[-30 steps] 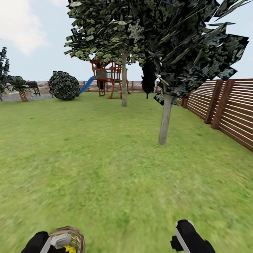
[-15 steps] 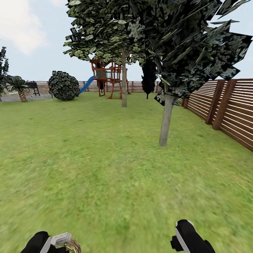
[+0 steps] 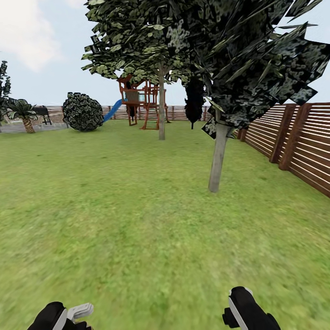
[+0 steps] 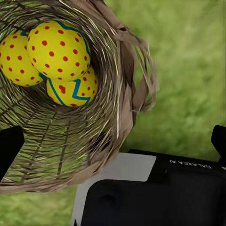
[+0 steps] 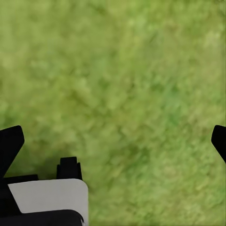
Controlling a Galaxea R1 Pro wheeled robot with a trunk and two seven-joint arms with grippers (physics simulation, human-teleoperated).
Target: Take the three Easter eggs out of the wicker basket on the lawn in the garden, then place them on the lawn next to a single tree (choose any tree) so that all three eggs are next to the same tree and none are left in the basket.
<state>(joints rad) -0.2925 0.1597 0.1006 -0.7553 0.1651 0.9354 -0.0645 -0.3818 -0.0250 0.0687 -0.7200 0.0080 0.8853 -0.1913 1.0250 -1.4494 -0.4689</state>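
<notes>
**Driving up to the basket of eggs**

Three eggs [image 4: 59, 49] lie in the basket [image 4: 70, 155] at the left gripper [image 4: 113, 141], whose grip cannot be told. Right gripper [image 5: 113, 136] hangs open, empty, over lawn [image 3: 137, 220]. Next: taking the eggs out of the basket.

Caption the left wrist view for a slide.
Three Easter eggs nestled in the wicker basket above the lawn.

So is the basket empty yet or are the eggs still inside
Not empty. The basket holds all three eggs, huddled together against its woven wall.
</notes>
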